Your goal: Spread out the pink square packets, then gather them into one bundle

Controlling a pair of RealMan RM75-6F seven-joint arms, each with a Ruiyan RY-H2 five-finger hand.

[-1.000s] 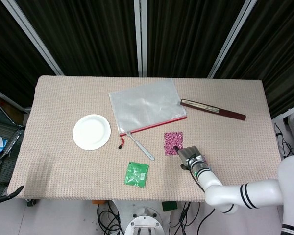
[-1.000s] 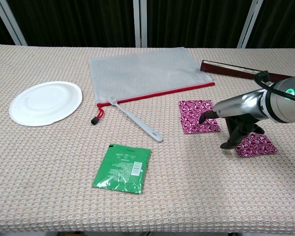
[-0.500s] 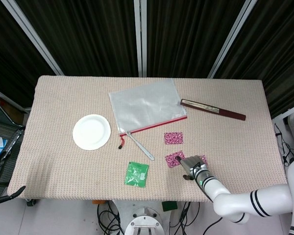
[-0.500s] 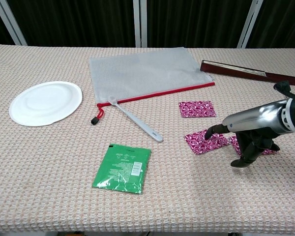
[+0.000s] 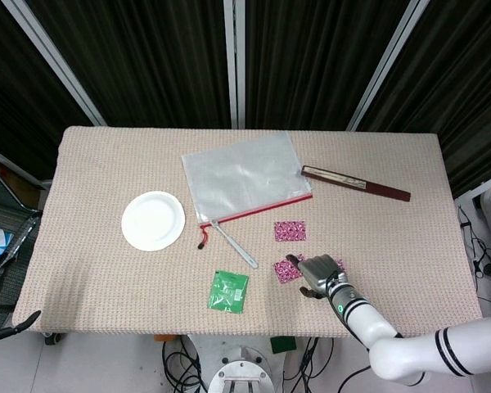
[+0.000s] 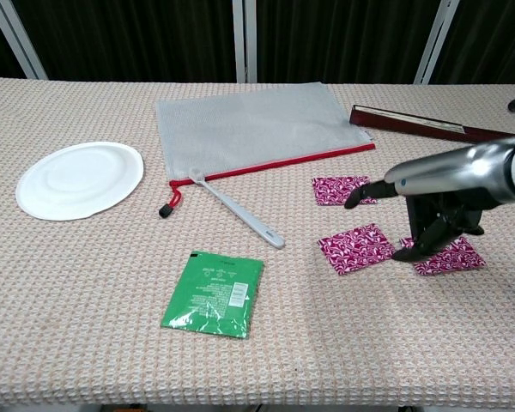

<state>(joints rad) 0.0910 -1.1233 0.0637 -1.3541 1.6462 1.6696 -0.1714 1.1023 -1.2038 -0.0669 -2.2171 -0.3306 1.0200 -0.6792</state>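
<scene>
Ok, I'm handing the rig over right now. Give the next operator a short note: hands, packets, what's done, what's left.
Right hand: open, raised over the table between the packets, holding nothing. Left hand: open by the table's front left corner, holding nothing.
Pink packets: three lie flat and apart. The far packet is near the zip pouch, the middle packet is nearer the front edge, and the right packet is partly under the hand.
Done: the packets look spread out.
Left: gather all three into one bundle.
</scene>
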